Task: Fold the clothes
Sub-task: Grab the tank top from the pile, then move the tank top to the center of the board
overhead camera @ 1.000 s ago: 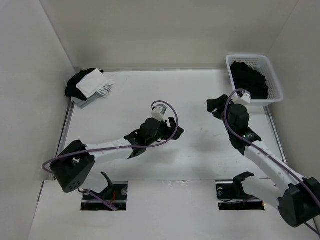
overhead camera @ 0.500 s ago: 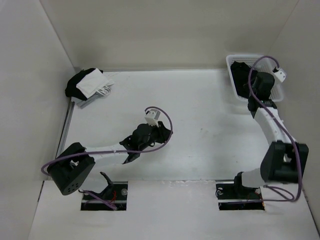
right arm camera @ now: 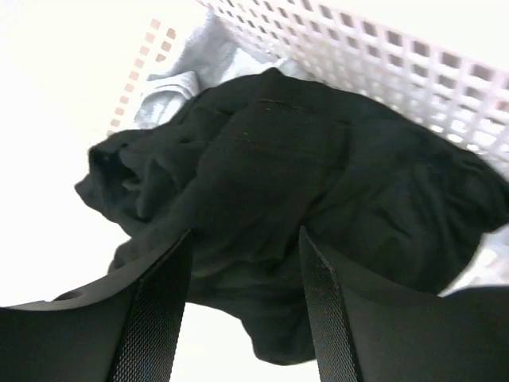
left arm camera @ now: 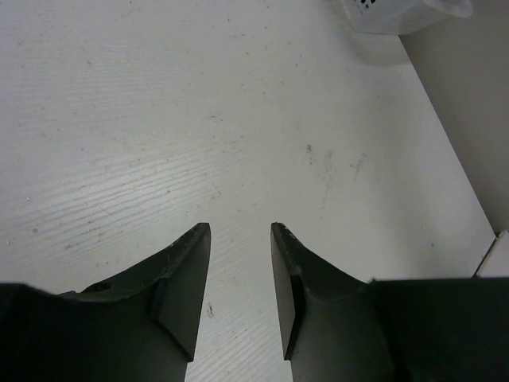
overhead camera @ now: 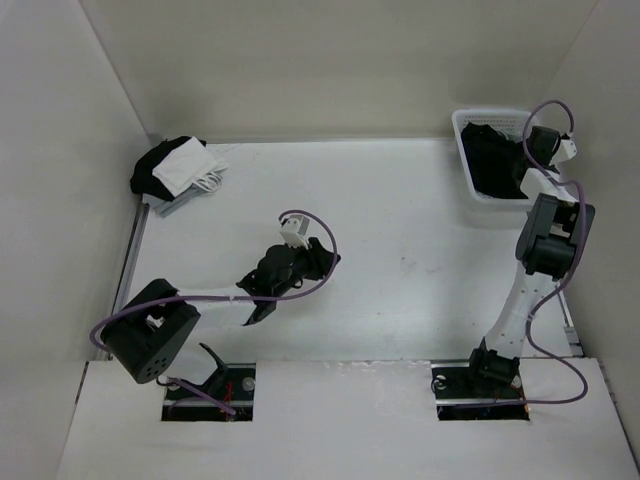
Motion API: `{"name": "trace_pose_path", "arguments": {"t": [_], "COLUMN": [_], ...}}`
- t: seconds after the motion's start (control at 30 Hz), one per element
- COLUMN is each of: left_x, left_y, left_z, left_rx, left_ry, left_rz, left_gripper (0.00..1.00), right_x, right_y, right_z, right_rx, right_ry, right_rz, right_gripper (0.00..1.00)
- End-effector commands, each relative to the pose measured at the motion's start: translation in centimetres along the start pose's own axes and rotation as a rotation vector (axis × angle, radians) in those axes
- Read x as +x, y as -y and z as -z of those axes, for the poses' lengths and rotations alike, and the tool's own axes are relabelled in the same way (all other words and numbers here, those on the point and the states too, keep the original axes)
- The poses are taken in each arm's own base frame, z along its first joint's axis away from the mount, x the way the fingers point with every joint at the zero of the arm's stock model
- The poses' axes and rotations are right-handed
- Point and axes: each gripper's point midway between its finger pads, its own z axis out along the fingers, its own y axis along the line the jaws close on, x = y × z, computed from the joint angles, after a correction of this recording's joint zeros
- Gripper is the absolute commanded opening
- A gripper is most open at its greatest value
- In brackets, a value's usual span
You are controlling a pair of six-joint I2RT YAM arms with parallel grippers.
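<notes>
The clothes, a crumpled black T-shirt [right arm camera: 318,175], lie in the white mesh basket [right arm camera: 382,56] at the back right of the table [overhead camera: 492,160]. My right gripper [right arm camera: 245,232] hovers just above the shirt, open, with dark fabric showing between the fingers but nothing pinched. From above, the right arm stretches up over the basket [overhead camera: 522,172]. My left gripper [left arm camera: 240,229] is open over bare white table near the middle [overhead camera: 330,256], far from the shirt.
A small light-grey garment [right arm camera: 187,76] lies under the shirt at the basket's far corner. A black-and-white bundle of cloth [overhead camera: 175,168] sits at the back left. White walls enclose the table on three sides. The basket's corner [left arm camera: 398,16] shows at the top of the left wrist view.
The right arm has swung from the middle of the table up and over the basket. The left arm has drawn back slightly to the left.
</notes>
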Motion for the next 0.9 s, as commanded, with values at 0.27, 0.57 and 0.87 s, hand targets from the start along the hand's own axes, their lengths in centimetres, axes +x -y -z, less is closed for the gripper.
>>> {"name": "trace_pose_path", "arguments": {"t": [0.27,0.57,0.87], "left_x": [-1.5,-1.4,-3.1], "left_y": [1.0,1.8,-0.3], "left_z": [-0.3,-0.1,0.8], "left_rx": [0.056,0.080,0.025], "left_ry": [0.062,0.060,0.131], "left_rz": [0.008,0.005,0.042], "left_gripper": [0.35,0.35,0.35], "right_x": [-3.2,-12.6,-11.7], "right_y": [-5.4,-14.3,-21.1], "right_z": [0.0,20.9,44.9], "right_rx": [-0.177,-0.655,-1.129], "right_ry": [0.068,0.379,0.391], "right_rz": [-0.174,-0.264,-0.190], "right_gripper": [0.01,0.00,0.01]}}
